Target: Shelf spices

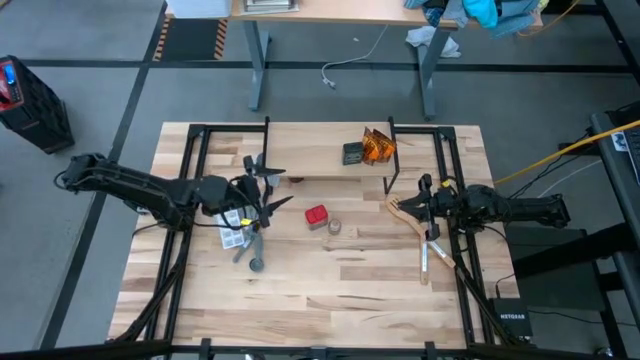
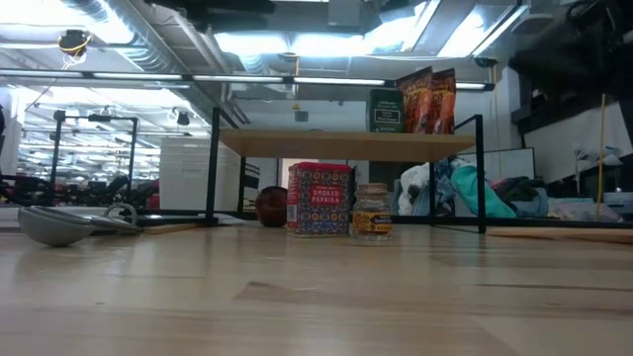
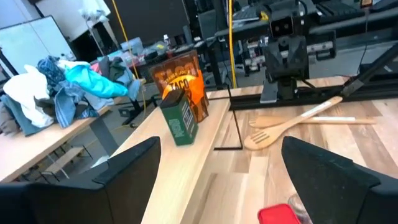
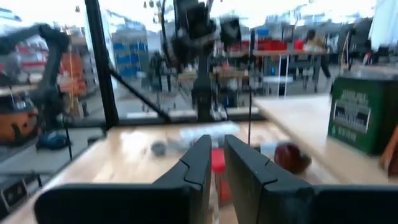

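The left hand [image 1: 268,190] hovers over the desk [image 1: 330,290] beside the shelf's end, its fingers [image 3: 323,171] spread apart and holding nothing. The right hand [image 1: 425,205] moves at the other side, fingers [image 4: 202,163] slightly apart, empty. On the shelf [image 2: 346,144] stand a dark green box [image 2: 385,111] and orange packets [image 2: 427,99]. Below, on the desk, sit a red box [image 2: 319,199] and a small jar [image 2: 372,211]

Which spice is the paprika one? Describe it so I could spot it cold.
Find the shelf on the table. Below it, on the tabletop, stands a red box marked smoked paprika. A small glass jar stands beside it; the red box is taller and square-sided.
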You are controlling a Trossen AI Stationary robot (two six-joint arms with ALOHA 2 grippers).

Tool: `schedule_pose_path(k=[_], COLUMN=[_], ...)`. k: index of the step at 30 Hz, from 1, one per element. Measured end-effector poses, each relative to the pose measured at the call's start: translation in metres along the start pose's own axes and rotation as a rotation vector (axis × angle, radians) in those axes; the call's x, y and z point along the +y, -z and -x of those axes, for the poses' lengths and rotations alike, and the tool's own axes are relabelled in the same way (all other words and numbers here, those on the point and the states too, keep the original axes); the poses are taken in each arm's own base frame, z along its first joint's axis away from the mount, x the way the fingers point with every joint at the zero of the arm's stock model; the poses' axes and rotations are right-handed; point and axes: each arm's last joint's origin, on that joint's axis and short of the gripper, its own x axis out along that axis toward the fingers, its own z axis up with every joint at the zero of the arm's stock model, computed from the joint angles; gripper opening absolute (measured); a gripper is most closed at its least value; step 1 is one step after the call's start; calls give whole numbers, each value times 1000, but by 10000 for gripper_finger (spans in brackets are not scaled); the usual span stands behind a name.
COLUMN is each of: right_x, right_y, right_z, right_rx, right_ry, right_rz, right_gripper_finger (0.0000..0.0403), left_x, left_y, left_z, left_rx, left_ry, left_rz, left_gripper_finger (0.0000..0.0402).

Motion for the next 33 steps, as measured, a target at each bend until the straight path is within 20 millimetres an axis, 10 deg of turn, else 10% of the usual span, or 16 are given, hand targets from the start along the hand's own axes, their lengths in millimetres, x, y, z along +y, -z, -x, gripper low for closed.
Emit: schedule_pose_path(k=[8, 21, 33], right_x=[-5, -12, -19], right_y=[-13, -18, -43], right_z=[1, 1, -13], right_rx=[-126, -167, -149], right_ry=[195, 447, 658], right_rz=[76, 56, 55], right_gripper_finger=[74, 271, 265], left_x=[3, 2, 2], left_y=[3, 7, 7], left_z=[6, 6, 6], left_rx=[45, 86, 85], left_ry=[9, 17, 16], left_rz=[24, 1, -20], left_gripper_finger=[329, 329, 329])
